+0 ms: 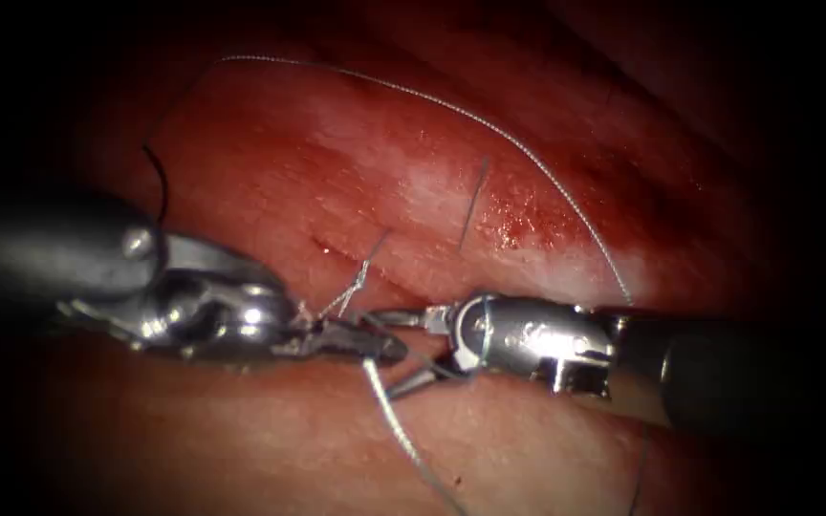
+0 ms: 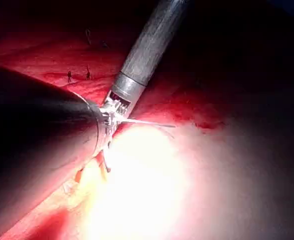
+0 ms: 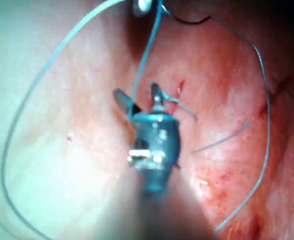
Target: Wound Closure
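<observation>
Right tool [image 1: 403,349], centre of the endoscope frame: jaws spread, holding nothing, with the thread [image 1: 389,406] passing between them. Left tool [image 1: 375,346], left of centre: jaws pressed together on the thread near the knot [image 1: 356,287] at the cut [image 1: 336,250]. The thread loops across the upper tissue [image 1: 270,172] and trails to the lower edge. Needle location cannot be determined.

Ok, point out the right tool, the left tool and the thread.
right tool [image 1: 411,352]: endoscope view, between its open jaw tips.
left tool [image 1: 375,346]: endoscope view, at its dark jaw tips.
thread [image 1: 489,129]: endoscope view, on the arc over the tissue.
</observation>
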Tool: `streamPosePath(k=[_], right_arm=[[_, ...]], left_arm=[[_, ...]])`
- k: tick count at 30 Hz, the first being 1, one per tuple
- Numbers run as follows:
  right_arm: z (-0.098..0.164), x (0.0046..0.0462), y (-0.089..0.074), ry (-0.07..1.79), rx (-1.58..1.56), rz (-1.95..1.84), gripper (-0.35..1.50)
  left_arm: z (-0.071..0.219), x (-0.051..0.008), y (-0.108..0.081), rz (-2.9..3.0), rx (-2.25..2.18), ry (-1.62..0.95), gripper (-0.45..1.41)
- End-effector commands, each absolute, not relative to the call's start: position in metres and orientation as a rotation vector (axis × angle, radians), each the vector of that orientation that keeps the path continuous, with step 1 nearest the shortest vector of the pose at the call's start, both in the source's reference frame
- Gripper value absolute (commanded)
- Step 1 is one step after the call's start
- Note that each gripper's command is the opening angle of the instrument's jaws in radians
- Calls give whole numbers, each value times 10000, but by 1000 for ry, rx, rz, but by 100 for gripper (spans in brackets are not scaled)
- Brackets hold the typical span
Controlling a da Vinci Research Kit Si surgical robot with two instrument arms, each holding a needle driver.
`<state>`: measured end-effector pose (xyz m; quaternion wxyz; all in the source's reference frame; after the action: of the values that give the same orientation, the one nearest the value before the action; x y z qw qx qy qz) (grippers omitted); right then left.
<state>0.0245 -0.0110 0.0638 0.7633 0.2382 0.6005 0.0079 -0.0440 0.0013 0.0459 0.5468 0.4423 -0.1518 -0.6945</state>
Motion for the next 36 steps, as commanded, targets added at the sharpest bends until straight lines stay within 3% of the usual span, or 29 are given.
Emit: streamPosePath(k=[1, 7, 17, 36], right_arm=[[643, 251, -115, 1318, 546, 8, 71], [642, 248, -115, 1389, 639, 23, 44], [642, 249, -116, 1488, 744, 29, 24], [636, 246, -104, 1744, 800, 185, 29]], left_arm=[[466, -445, 12, -1632, 1051, -366, -45], [490, -435, 20, -1614, 986, -322, -45], [529, -428, 24, -1603, 909, -294, -45], [592, -423, 7, -1578, 815, -228, -45]])
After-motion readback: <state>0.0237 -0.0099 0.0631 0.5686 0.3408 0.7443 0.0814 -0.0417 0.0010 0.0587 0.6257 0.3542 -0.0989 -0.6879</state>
